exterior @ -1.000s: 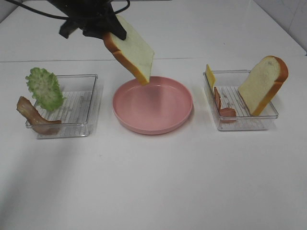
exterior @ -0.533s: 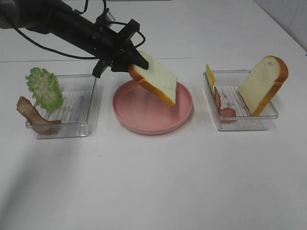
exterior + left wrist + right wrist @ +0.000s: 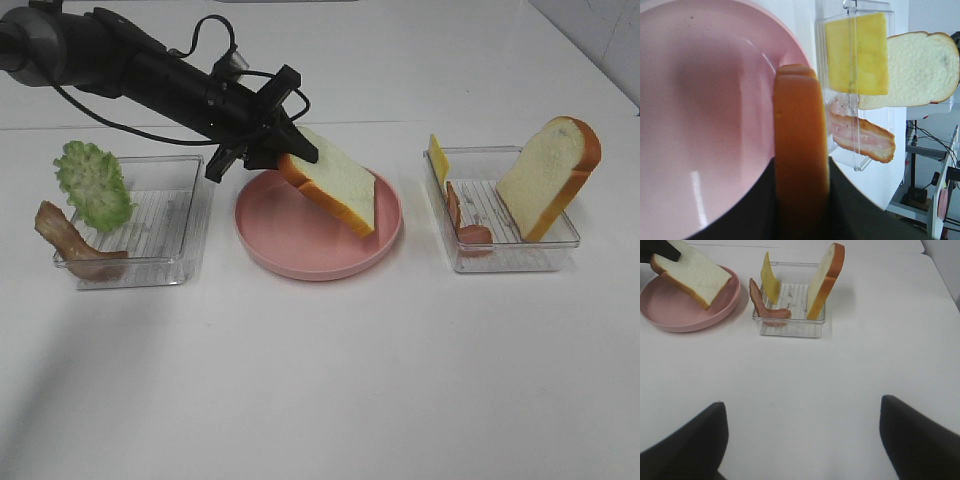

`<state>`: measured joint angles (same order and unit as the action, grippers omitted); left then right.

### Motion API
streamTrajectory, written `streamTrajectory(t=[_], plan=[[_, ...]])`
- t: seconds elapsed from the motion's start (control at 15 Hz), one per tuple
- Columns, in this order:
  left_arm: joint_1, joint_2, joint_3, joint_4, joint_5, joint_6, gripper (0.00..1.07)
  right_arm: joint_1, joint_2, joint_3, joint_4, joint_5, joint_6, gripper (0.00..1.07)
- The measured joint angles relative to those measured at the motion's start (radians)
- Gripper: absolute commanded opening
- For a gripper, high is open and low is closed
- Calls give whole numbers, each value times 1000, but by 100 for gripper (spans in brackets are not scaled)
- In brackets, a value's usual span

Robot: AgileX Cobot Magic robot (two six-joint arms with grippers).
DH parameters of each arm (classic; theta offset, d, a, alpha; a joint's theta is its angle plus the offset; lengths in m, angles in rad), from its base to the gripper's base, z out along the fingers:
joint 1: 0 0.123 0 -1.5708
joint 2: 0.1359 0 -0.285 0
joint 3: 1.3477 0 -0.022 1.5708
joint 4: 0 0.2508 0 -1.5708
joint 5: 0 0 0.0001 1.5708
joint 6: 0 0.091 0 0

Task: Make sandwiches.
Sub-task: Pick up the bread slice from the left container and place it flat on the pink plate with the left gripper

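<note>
My left gripper point(image 3: 287, 152) is shut on the crust end of a white bread slice point(image 3: 337, 187) with an orange-brown crust. The slice tilts down over the round pink plate point(image 3: 300, 262), its low corner close to the plate's right side; I cannot tell whether it touches. In the left wrist view the crust edge point(image 3: 800, 145) stands between the jaws above the plate point(image 3: 700, 100). My right gripper point(image 3: 802, 440) is open and empty over bare table, well short of the right tray point(image 3: 790, 330). No assembled sandwiches are in view.
The left clear tray point(image 3: 165, 225) holds green lettuce point(image 3: 93, 185) and a bacon strip point(image 3: 70, 240). The right clear tray point(image 3: 510, 258) holds a second bread slice point(image 3: 548, 178), yellow cheese point(image 3: 438, 158) and bacon point(image 3: 462, 222).
The left arm has swung down and to the right with the bread slice, bringing it from high above the plate's far edge to low over the plate and laying it flatter. The right gripper is still.
</note>
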<state>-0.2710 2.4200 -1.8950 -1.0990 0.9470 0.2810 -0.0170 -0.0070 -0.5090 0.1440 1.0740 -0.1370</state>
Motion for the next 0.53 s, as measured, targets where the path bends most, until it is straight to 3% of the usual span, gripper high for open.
streamTrajectory(t=[0.33, 0.53], plan=[[-12, 0, 0, 16, -13, -28, 0, 0, 0, 0, 0, 0, 0, 78], [-12, 0, 0, 28, -15, -44, 9, 0, 0, 0, 1, 0, 0, 78]])
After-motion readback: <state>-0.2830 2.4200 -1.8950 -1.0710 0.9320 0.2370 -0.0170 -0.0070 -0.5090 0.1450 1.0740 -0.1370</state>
